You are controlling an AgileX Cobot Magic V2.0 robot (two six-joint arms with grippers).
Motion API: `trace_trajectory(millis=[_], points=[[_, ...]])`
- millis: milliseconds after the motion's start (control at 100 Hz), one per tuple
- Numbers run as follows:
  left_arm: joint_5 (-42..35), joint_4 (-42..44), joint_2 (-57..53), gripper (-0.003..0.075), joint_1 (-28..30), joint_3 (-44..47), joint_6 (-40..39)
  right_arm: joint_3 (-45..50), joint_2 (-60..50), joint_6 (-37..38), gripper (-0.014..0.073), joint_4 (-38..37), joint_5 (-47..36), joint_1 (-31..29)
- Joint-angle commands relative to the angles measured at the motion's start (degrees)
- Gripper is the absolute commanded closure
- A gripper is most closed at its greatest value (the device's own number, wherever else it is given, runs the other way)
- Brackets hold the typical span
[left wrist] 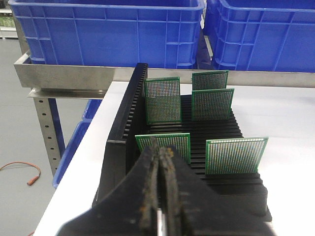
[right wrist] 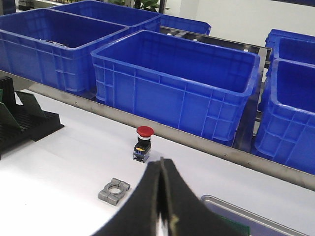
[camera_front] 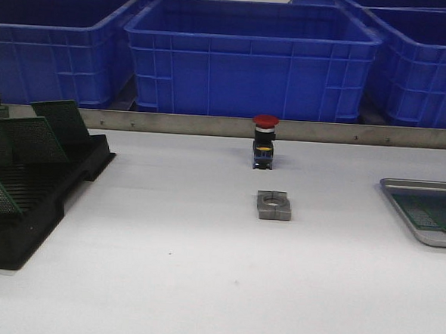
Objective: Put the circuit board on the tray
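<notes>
The silver-grey tray [camera_front: 404,183] lies at the table's right edge with a green circuit board [camera_front: 432,211] flat in it. Its rim [right wrist: 231,206] and the board [right wrist: 237,227] also show in the right wrist view. Several more green circuit boards [left wrist: 163,101] stand upright in the black slotted rack [left wrist: 216,130] at the table's left [camera_front: 47,194]. My left gripper [left wrist: 161,147] is shut and empty, just in front of the nearest standing board [left wrist: 179,144]. My right gripper [right wrist: 161,163] is shut and empty above the table, beside the tray. Neither gripper shows in the front view.
A red push button [camera_front: 264,143] and a grey metal clamp block [camera_front: 274,205] sit mid-table. Big blue crates [camera_front: 252,59] stand behind a metal rail [camera_front: 210,125]. The table's left edge [left wrist: 86,162] drops off beside the rack.
</notes>
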Motion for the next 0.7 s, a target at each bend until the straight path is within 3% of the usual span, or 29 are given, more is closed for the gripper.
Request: trace_trajectory(millis=[0, 430, 610, 690], points=[[-4.5, 0.0, -1.7, 0.0741, 0.0, 2.8, 0.0, -1.6, 0.6, -0.4, 0.0654, 1.0, -1.6, 0.0], [-4.5, 0.0, -1.7, 0.0741, 0.0, 2.8, 0.0, -1.6, 0.6, -0.4, 0.0654, 1.0, -1.8, 0.0], [-4.5, 0.0, -1.7, 0.0741, 0.0, 2.8, 0.0, -1.4, 0.6, 1.0, 0.0654, 0.6, -11.1, -1.0], [-4.5, 0.0, -1.7, 0.0741, 0.0, 2.8, 0.0, -1.4, 0.6, 6.6, 0.0654, -5.1, -14.6, -2.3]])
